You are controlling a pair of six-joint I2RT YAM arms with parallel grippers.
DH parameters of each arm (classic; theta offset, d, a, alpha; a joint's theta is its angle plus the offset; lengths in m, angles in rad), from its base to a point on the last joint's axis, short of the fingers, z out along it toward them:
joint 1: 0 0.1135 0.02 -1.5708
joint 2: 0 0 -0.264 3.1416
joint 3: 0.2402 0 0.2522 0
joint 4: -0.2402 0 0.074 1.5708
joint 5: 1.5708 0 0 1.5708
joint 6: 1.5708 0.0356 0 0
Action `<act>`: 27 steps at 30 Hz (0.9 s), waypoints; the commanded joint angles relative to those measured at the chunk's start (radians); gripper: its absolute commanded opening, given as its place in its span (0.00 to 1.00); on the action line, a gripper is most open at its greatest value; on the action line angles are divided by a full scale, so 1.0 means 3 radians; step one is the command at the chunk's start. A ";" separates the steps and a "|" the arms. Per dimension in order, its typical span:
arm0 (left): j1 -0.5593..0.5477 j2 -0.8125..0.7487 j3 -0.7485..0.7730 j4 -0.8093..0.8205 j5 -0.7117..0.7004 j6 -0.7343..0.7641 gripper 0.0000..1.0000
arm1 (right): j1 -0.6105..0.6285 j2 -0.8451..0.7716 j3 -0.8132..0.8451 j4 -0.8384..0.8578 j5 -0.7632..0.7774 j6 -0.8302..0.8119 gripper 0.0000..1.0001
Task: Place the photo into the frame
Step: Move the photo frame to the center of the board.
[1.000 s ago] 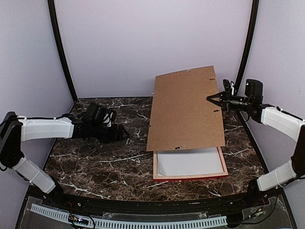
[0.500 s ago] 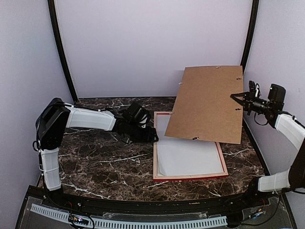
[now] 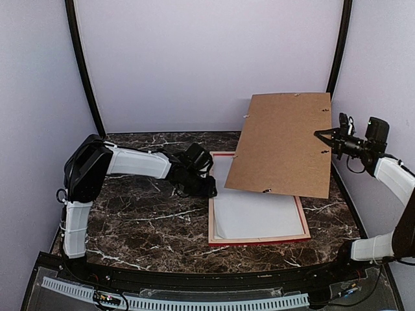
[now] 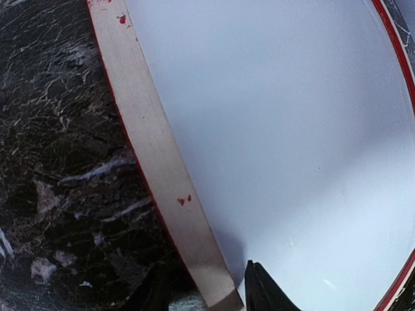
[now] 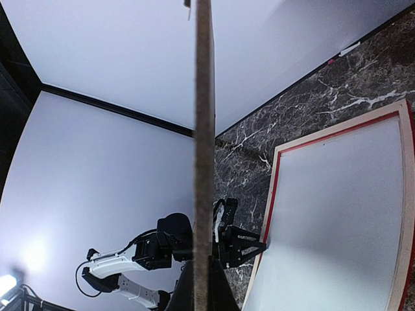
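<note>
The frame [image 3: 259,240] lies face down on the marble table [image 3: 130,220]. The left gripper [image 4: 206,295] straddles its left rail, fingers narrowly apart. The right gripper [image 3: 318,134] pinches the raised brown backing board [image 3: 285,142].

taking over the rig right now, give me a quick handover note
Left gripper: jaws astride the frame's left rail, grip not clear.
Right gripper: shut on the backing board's right edge, holding it raised over the frame's far part.
Frame: flat on the table, back up, white sheet inside; can't tell if that's the photo face down.
Done: backing off.
Left: confirm photo is seated, refit board.
</note>
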 commanded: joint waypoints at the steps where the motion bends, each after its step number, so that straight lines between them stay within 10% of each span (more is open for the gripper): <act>1: -0.0035 0.0041 0.0068 -0.0131 -0.0127 0.0024 0.41 | -0.0021 -0.0112 -0.0013 0.0234 -0.0106 0.0030 0.00; 15: -0.0032 -0.0064 -0.0167 -0.0250 -0.0479 -0.0091 0.24 | -0.0019 -0.0140 -0.0085 0.0036 -0.0091 -0.0135 0.00; 27: 0.0142 -0.0818 -0.1350 0.0137 -0.0721 -0.0453 0.14 | 0.0296 -0.0114 -0.0287 -0.0189 0.0078 -0.0376 0.00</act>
